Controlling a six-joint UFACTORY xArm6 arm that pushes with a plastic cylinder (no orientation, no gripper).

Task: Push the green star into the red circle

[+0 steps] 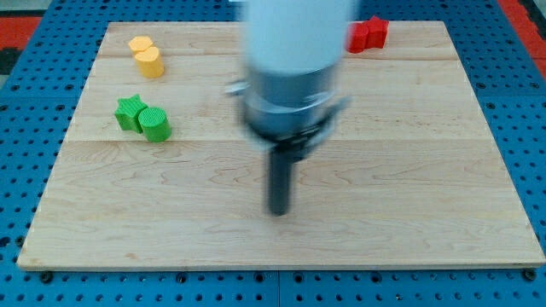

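- Found tip [278, 211] down near the middle of the table [409, 196], slightly toward the view's bottom, touching no block.
- No jaws fitted: plain rod only, nothing held, nothing to open or close.
- Arm housing above the rod blurred; probably in motion, direction not readable.
- Located green star [129, 111] near the view's left edge, upper half of the table.
- Noted green cylinder [155, 124] touching or just beside the star on its lower-right side; contact not resolvable.
- Noted two yellow blocks toward the view's top left: one [140, 44] behind, one [150, 61] in front, just beside each other; shapes roughly round, not certain.
- Saw red block [368, 33] at the view's top, right of the arm, partly hidden by the housing. Outline looked round, with a red star just to its right.
- Found the red circle: this round red block, partly hidden behind the arm.
- Progress judged: nothing done yet. Star well apart from the red block and apparently unpushed.
- Remaining, as judged: bring tip round to the star's left or lower-left side, then push rightward and upward across the table.
- Risk judged: cylinder lying on the push side likely to be carried along or to deflect the star.
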